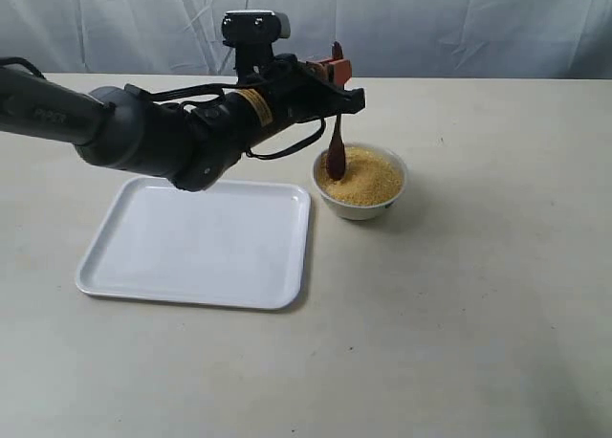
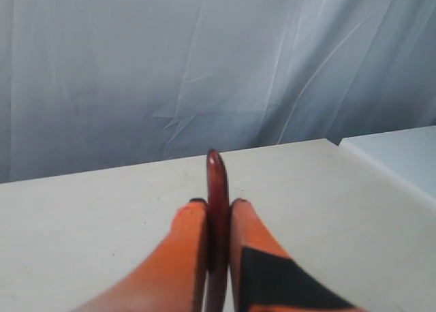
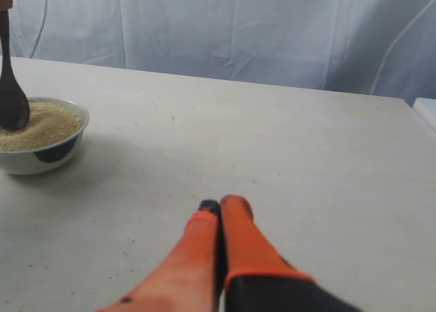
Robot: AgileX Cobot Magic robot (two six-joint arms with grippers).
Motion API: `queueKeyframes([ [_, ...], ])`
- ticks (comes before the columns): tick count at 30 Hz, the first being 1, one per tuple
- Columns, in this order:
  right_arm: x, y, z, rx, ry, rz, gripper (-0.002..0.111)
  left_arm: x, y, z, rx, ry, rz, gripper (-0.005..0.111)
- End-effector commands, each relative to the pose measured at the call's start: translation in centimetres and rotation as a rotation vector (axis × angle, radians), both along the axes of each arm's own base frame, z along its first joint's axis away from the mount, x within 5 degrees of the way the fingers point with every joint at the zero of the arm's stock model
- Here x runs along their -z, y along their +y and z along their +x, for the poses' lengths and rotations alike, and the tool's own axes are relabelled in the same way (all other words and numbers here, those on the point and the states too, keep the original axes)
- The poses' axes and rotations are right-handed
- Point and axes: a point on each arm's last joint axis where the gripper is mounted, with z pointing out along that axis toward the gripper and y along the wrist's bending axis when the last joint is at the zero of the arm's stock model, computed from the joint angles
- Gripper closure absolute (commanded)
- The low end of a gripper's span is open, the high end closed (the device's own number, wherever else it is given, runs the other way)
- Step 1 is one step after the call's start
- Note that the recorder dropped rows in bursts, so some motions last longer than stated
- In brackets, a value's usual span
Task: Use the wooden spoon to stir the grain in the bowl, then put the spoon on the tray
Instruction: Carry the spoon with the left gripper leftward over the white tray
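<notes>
The small white bowl [image 1: 360, 183] sits right of the tray, heaped with yellow grain [image 1: 365, 175]. A dark wooden spoon [image 1: 336, 151] stands nearly upright, its round end dipped into the grain at the bowl's left side. My left gripper [image 1: 335, 72] is shut on the spoon's handle above the bowl; in the left wrist view the handle [image 2: 217, 189] is pinched between the orange fingers [image 2: 187, 244], with the gripper [image 2: 218, 203] facing the curtain. The right wrist view shows the bowl [image 3: 41, 152], grain [image 3: 41, 125] and spoon [image 3: 10, 94] far off. My right gripper [image 3: 221, 204] is shut and empty over bare table.
The white rectangular tray [image 1: 196, 242] lies flat on the table, left of the bowl and under my left arm [image 1: 143, 132]. A pale curtain hangs behind the table. A white edge [image 2: 395, 155] shows in the left wrist view.
</notes>
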Motion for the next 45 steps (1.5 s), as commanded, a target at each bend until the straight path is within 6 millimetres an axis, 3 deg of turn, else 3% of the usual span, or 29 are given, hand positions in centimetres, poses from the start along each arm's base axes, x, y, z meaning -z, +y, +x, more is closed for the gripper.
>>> queueKeyframes([
  [1, 0.0, 0.0, 0.0, 0.004, -0.012, 0.001, 0.108, 1.0, -0.2, 0.0, 0.010, 0.045, -0.006, 0.107],
  [12, 0.0, 0.0, 0.0, 0.004, -0.012, 0.001, 0.108, 0.9, -0.4, -0.2, 0.022, 0.140, -0.136, 0.107],
  [18, 0.0, 0.0, 0.0, 0.004, -0.012, 0.001, 0.108, -1.4, -0.1, 0.0, 0.011, 0.063, -0.249, 0.107],
  [22, 0.0, 0.0, 0.0, 0.004, -0.012, 0.001, 0.108, -2.1, 0.4, 0.1, 0.005, 0.016, -0.187, 0.107],
  [29, 0.0, 0.0, 0.0, 0.004, -0.012, 0.001, 0.108, -1.5, 0.3, -0.2, 0.084, 0.002, -0.019, 0.107],
  [33, 0.0, 0.0, 0.0, 0.004, -0.012, 0.001, 0.108, -3.2, 0.5, -0.5, 0.065, 0.022, -0.041, 0.107],
  [38, 0.0, 0.0, 0.0, 0.004, -0.012, 0.001, 0.108, -6.8, 3.5, -0.6, -0.137, 0.228, -0.076, 0.107],
  [42, 0.0, 0.0, 0.0, 0.004, -0.012, 0.001, 0.108, -7.6, 7.1, -2.5, -0.268, 0.340, -0.180, 0.107],
  [45, 0.0, 0.0, 0.0, 0.004, -0.012, 0.001, 0.108, -7.0, 9.3, -4.8, -0.306, 0.366, -0.299, 0.107],
])
